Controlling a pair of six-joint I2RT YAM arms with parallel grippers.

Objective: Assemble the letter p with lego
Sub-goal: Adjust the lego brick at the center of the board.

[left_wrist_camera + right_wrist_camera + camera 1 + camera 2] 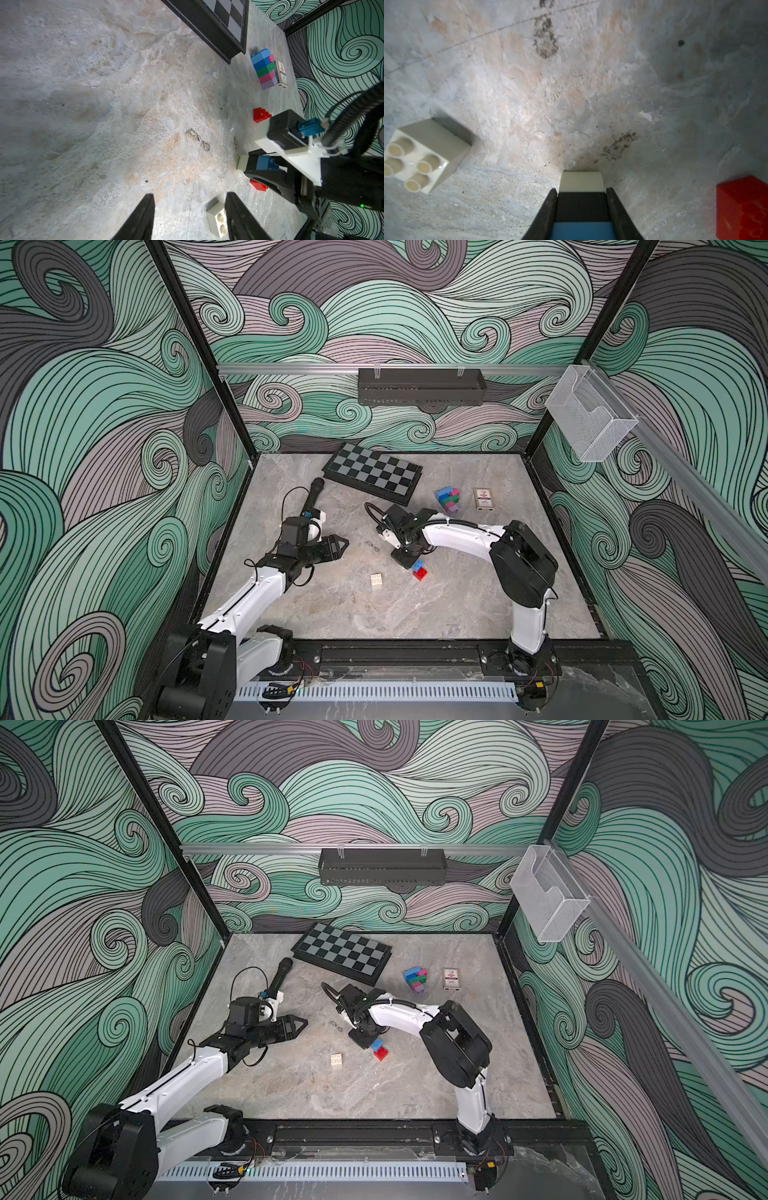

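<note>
My right gripper (581, 190) is shut on a short lego stack: a cream brick (581, 180) sticks out past the fingertips, with a black (581, 205) and a blue brick (582, 230) behind it. In both top views it sits low over mid-table (405, 560) (365, 1040), the blue brick (417, 565) showing beside it. A red brick (420, 573) (741, 209) lies close by. A loose cream brick (376, 580) (217, 219) lies nearer the front. An assembled blue, green, pink and lilac lego stack (449, 499) (265, 68) stands further back. My left gripper (190, 195) (338, 547) is open and holds nothing.
A checkered board (372, 472) lies at the back. A small card box (483, 499) stands right of the coloured stack. A black microphone (312, 493) lies behind my left arm. In the left wrist view a second red brick (258, 185) shows under the right gripper's finger.
</note>
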